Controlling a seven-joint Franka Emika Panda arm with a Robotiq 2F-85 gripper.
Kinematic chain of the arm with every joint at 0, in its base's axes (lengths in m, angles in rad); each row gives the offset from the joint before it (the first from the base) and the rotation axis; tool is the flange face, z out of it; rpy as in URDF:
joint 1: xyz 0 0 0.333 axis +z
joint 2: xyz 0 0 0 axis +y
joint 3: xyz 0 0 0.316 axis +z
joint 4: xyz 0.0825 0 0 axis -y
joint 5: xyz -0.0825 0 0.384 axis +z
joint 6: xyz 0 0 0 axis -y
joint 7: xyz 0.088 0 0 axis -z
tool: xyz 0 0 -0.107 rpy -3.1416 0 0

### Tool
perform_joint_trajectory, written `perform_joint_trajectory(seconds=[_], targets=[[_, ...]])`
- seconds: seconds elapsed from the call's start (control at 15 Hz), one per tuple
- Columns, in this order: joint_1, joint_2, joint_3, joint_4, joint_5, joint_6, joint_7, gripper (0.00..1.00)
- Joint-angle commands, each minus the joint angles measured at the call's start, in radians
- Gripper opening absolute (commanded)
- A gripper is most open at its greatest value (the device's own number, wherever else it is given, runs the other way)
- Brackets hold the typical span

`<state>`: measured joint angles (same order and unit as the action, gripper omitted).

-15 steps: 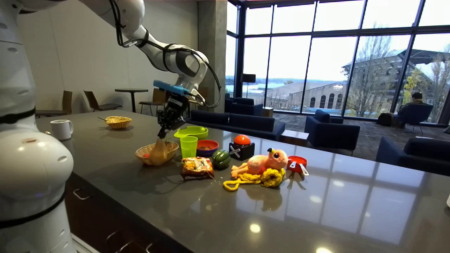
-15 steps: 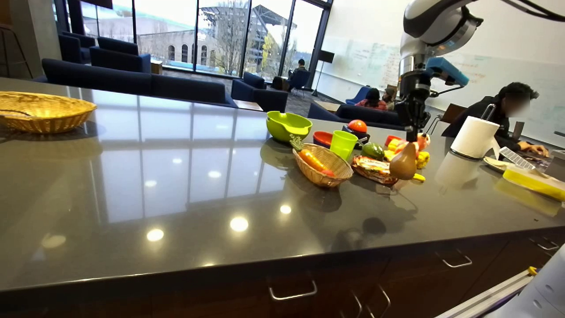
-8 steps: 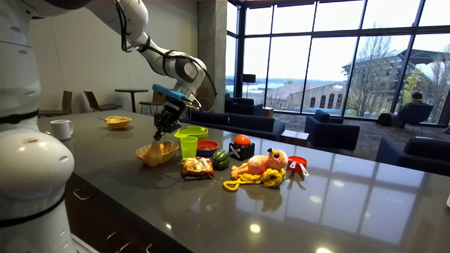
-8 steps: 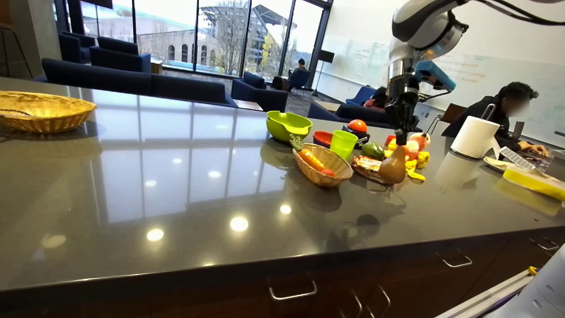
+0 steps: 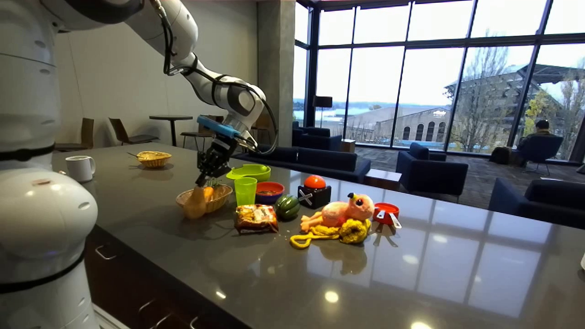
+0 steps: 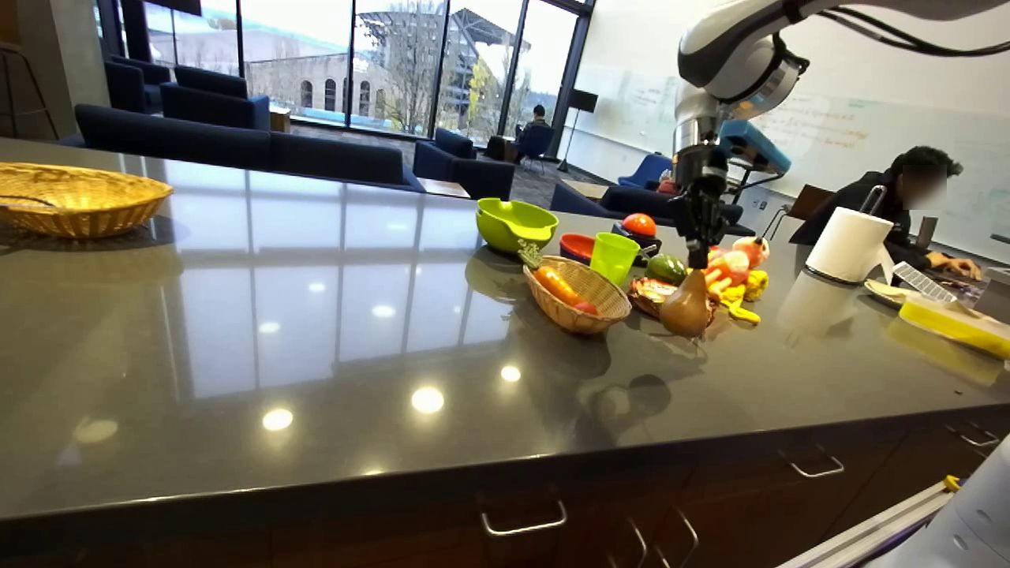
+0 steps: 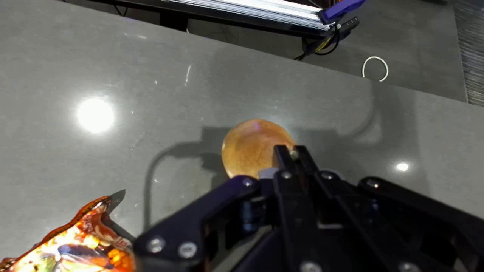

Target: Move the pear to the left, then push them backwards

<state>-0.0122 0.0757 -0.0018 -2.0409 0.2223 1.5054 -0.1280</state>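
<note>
The tan-yellow pear hangs neck up below my gripper, in both exterior views (image 5: 195, 204) (image 6: 686, 306). My gripper (image 6: 697, 266) is shut on the thin top of the pear. Its shadow lies apart from it on the counter, so it is held above the surface. In the wrist view the pear's round body (image 7: 251, 145) shows beyond the nearly closed fingertips (image 7: 293, 153), with the stem end pinched between them. In an exterior view the pear overlaps a wicker basket (image 5: 224, 196) behind it. The gripper also shows there (image 5: 200, 182).
The wicker basket (image 6: 564, 319) holds a carrot (image 6: 558, 285) and a reddish fruit. A snack packet (image 5: 256, 218), lime-green cup (image 5: 245, 191), green bowl (image 5: 256, 171), green squash (image 5: 287, 207) and pink plush (image 5: 338, 213) stand nearby. A larger-looking basket (image 6: 87, 213) and white mug (image 5: 80, 168) stand farther off.
My gripper has carried the pear to the left in both exterior views, also slightly lower and nearer the counter's drawer-side edge. It stays shut on the pear. The other objects have not moved.
</note>
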Motion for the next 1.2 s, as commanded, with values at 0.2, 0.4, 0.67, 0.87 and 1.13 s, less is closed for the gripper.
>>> perform_joint_trajectory(seconds=[0.2,0.4,0.67,0.87,1.13], targets=[[0.005,0.042,0.011,0.012,0.030,-0.064,0.022,0.02],[0.004,0.058,0.013,0.013,0.054,-0.119,0.023,0.02],[0.001,0.085,0.011,0.024,0.094,-0.177,0.022,0.02],[-0.001,0.103,0.012,0.027,0.117,-0.194,0.002,0.02],[-0.004,0.128,0.013,0.033,0.134,-0.161,-0.047,0.02]])
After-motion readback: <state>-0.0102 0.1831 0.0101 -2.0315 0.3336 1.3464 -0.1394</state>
